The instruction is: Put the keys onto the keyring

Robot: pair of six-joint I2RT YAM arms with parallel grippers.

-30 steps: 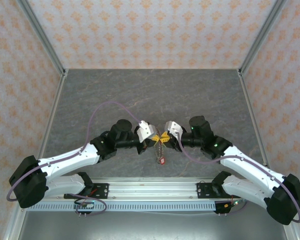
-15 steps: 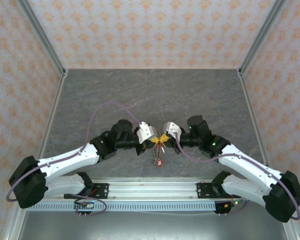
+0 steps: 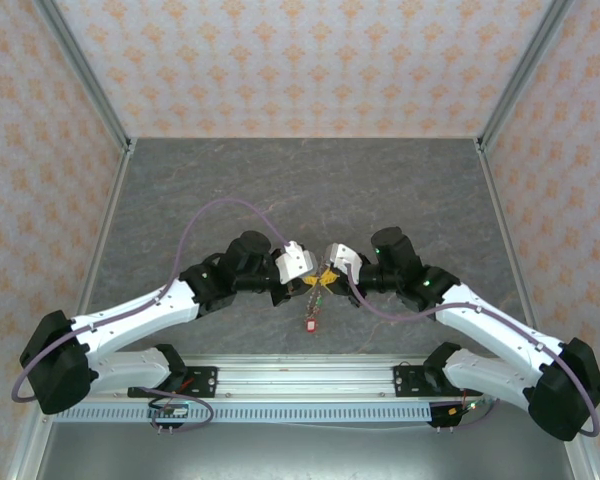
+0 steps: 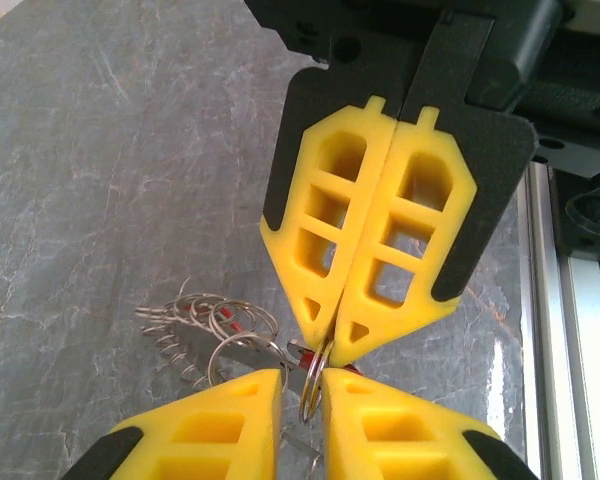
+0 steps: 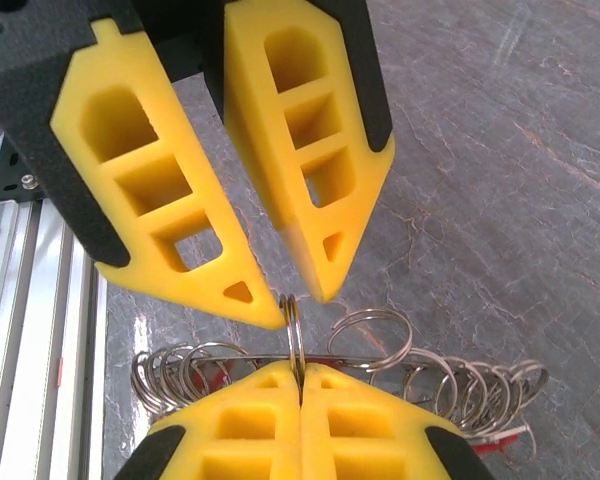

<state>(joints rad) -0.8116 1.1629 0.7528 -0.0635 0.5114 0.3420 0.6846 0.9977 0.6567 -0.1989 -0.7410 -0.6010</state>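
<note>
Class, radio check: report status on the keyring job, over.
Right gripper shut on the keyring. Left gripper open, fingertips straddling the same ring. Linked rings bunched close beside the pinch.

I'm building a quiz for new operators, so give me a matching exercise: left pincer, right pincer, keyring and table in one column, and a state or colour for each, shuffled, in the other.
Column one:
1. left pincer
2. right pincer
3. keyring
4. table

Column two:
a. grey, veined like stone
b. jaws slightly apart
c. jaws shut tight
d. silver, gripped standing on edge

Right pairs: 1-b, 2-c, 3-d, 4-a.
</note>
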